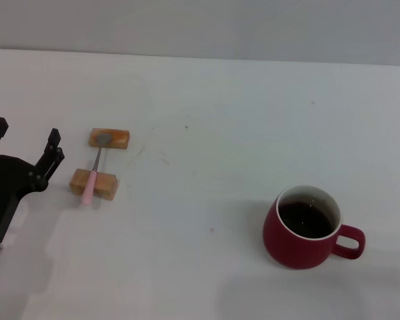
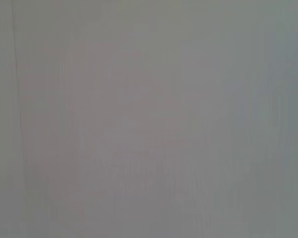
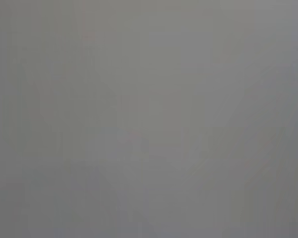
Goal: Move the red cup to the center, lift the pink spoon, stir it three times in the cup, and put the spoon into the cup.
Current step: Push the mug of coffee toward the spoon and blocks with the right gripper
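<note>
Red cup (image 1: 305, 228) stands on the white bench (image 1: 227, 120) at the near right, handle pointing right, dark liquid inside. It is well off the middle of the bench, so the first step looks not yet done.

Pink spoon (image 1: 92, 175) lies at the left, bridging two tan wooden blocks (image 1: 93, 183): grey bowl on the far block, pink handle across the near block, its tip hanging just past the near edge. Untouched as far as can be seen; nothing grips it.

Left hand (image 1: 25, 141) at the far left edge, near the spoon but apart from it, fingers spread and holding nothing. Right hand not in view from the head camera. Both wrist views show only flat grey, nothing to read from them.

Judgement: task at its very start. All steps remain: shift cup to centre, lift spoon, stir three times, drop spoon in cup. Cup is full enough that a quick slide might slop liquid.
</note>
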Motion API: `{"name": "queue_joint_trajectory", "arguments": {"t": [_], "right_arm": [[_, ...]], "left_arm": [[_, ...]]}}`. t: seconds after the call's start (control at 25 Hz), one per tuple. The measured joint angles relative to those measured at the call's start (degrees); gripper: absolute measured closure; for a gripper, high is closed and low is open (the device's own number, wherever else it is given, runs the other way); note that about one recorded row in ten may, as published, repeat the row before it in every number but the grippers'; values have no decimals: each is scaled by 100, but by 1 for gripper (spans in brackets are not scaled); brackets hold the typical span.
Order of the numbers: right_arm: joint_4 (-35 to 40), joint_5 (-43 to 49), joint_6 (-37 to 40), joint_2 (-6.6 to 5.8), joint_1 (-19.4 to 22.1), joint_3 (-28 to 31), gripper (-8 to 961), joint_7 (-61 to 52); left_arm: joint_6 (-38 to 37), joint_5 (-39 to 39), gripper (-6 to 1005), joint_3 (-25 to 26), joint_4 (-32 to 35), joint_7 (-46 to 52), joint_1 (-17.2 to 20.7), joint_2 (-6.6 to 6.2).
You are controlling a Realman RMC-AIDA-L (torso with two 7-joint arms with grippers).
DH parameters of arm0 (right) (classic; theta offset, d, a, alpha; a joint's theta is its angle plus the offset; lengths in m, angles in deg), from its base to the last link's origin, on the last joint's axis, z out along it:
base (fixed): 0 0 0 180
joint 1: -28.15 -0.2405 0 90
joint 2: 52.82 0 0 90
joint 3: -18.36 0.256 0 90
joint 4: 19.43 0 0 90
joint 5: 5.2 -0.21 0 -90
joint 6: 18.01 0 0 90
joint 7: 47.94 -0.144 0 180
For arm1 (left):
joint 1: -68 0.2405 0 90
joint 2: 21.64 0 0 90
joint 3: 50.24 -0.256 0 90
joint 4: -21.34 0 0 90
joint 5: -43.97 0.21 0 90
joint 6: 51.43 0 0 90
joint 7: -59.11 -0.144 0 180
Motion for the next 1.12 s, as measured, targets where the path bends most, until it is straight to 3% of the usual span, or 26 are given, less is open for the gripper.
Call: {"name": "queue_joint_trajectory", "arguments": {"t": [0.76,1.12], "right_arm": [[-379,2,6,17,65,-184,953,145],[-1018,980,-767,19,89,-530,953,1479]], "left_arm": [[67,13,138,0,65,4,-127,10],[81,18,138,0,55,-11,-149,-5]]}}
